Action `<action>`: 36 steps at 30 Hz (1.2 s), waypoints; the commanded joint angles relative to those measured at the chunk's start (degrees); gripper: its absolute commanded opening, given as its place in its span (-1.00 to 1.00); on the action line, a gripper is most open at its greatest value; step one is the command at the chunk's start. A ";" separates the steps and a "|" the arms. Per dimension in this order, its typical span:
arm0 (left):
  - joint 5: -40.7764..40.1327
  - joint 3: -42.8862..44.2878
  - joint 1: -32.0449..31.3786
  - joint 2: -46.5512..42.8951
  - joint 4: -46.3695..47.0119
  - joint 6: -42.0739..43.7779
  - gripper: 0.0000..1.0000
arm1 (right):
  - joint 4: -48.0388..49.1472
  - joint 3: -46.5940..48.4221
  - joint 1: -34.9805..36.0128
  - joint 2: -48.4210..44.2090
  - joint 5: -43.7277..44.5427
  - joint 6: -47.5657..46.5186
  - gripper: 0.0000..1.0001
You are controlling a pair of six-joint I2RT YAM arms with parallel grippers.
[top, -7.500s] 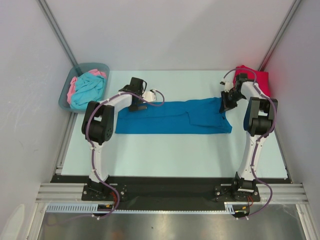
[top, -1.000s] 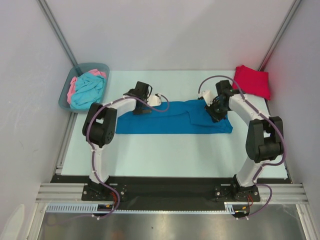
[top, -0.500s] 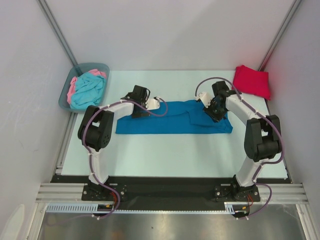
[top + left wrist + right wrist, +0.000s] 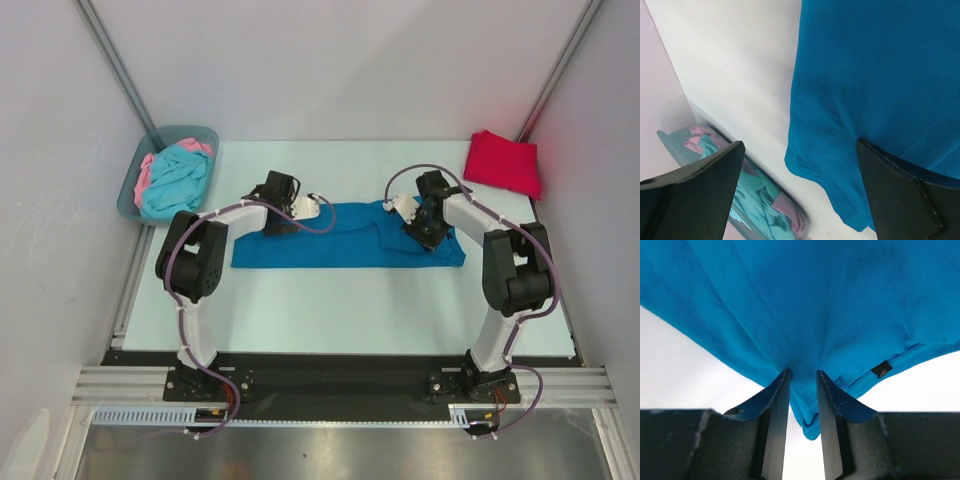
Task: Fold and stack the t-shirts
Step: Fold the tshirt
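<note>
The blue t-shirt lies mid-counter as a long folded band running from 9 o'clock to 3 o'clock. The right gripper is at the band's 3 o'clock end, its jaws nearly together just over the cloth, holding nothing. The left gripper hangs over the 9 o'clock end with jaws spread wide, holding nothing. If only one end were gripped, a lift or drag from the right would likely skew the band, pull the layers apart and undo the fold. If the pinch is also shallow, this soft, matte knit could slide free. Creases fan out from the jaw tips, and a stitched hem and a small dark tag show near the edge. The red t-shirt is a rough square pad at 1 o'clock on the pale, smooth counter. A turquoise t-shirt and a pink t-shirt lie crumpled in the round-cornered grey-blue plastic bin at 10 o'clock.
</note>
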 commanded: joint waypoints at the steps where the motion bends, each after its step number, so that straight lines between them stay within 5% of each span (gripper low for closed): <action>1: 1.92 -0.12 -0.13 -2.15 1.36 -1.42 1.00 | 1.97 0.70 0.37 0.80 1.12 -0.36 -0.33; 11: 1.74 -0.30 0.22 -2.24 1.62 -1.25 0.99 | 0.39 2.28 -0.15 -0.42 1.73 -0.01 -0.30; 20: 1.83 -0.38 0.22 -2.15 1.62 -1.51 0.99 | -2.95 9.76 -5.61 -1.74 -1.51 11.15 -0.30; 36: 1.92 1.63 0.05 -1.01 0.83 -0.64 0.99 | -5.59 2.20 -12.90 -2.54 -5.91 9.31 -0.32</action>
